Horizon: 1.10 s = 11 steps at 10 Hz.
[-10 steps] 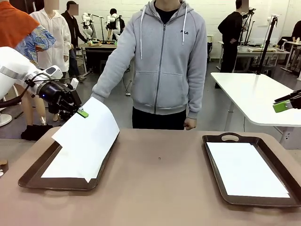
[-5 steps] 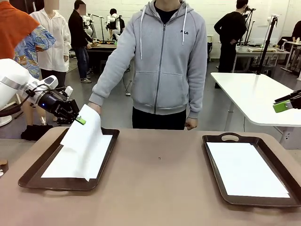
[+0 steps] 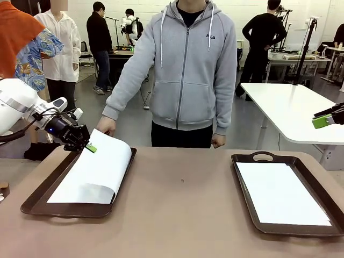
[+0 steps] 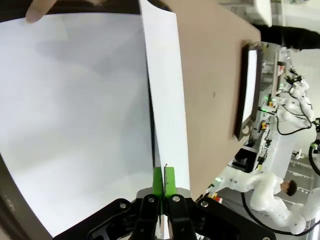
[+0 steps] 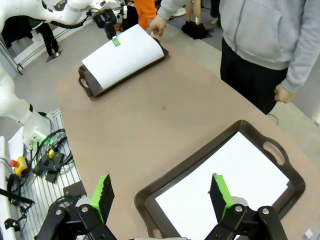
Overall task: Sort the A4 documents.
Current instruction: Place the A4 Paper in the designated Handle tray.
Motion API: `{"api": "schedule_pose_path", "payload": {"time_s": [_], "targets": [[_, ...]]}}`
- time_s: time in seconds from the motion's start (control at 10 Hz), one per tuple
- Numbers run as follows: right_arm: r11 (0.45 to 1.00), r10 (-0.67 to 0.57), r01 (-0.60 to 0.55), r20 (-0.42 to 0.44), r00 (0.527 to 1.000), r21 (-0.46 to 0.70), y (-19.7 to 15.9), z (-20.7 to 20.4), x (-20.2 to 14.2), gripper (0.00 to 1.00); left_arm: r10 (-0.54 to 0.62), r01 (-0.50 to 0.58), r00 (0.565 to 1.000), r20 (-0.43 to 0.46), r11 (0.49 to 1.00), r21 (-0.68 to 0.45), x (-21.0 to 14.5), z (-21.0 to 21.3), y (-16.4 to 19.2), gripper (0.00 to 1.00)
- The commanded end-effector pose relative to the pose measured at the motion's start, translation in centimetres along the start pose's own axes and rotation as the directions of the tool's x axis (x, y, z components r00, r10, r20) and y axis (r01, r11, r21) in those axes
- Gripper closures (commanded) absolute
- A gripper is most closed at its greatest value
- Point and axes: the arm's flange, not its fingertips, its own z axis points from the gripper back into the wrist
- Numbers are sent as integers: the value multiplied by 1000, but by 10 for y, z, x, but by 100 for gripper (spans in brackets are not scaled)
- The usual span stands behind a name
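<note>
The robot's left gripper [image 3: 90, 147] is clamped on the edge of a curled A4 sheet [image 3: 105, 161] above the left tray [image 3: 32, 200], where another sheet [image 3: 67, 191] lies flat; a person's hand [image 3: 106, 126] touches the curled sheet's far edge. The right gripper [image 5: 162, 196] hangs with its green-padded fingers wide apart and holding nothing above the table [image 3: 183, 215], over the near corner of the right tray [image 3: 244, 207], which holds a flat white sheet [image 3: 279, 193].
</note>
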Motion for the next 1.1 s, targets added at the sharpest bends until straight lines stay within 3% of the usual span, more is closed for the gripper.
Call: {"api": "schedule_pose_path", "payload": {"time_s": [0.0,0.3,1.0], "targets": [[1000,2,-2,27,1000,19,-1,-2,2,0,-43,48,998,-54,995,92,2,1,-1,99],[1000,2,-2,27,1000,19,-1,-2,2,0,-47,64,996,-75,966,251,10,15,-4,99],[1000,2,-2,27,1000,19,-1,-2,2,0,-75,84,996,-42,956,281,8,1,-7,99]]}}
